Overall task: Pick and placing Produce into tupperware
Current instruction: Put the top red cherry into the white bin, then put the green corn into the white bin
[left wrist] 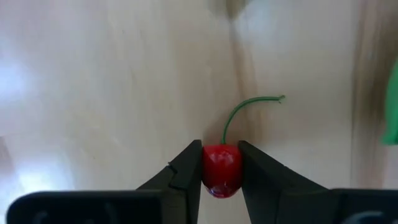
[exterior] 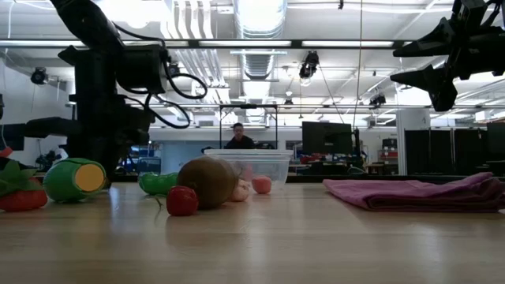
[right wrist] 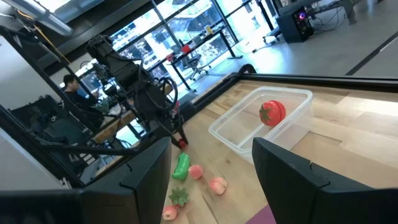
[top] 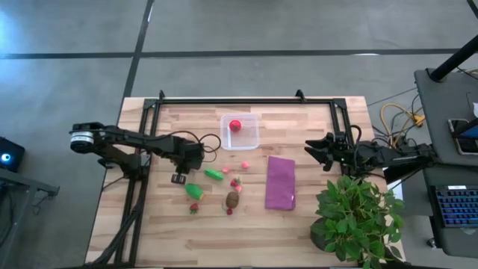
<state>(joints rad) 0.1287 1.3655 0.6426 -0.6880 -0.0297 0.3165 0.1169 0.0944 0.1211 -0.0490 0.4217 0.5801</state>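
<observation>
1. Cherry [left wrist: 221, 171] is pinched in your left gripper [left wrist: 221, 167] above the bench [top: 149, 224], stem curving away from the fingers.
2. The left wrist view shows that grip; right gripper [top: 320, 152] sits wide, empty.

We see the clear square tupperware [top: 240, 131] at the far middle of the table, holding one red tomato [top: 235, 125]. The other produce [top: 216, 187] lies scattered just in front; a red cherry [left wrist: 222, 169] sits between dark fingers.

table [top: 314, 224] – pale wood, smooth | tupperware [top: 251, 139] – clear plastic | cherry [left wrist: 221, 169] – glossy
</observation>
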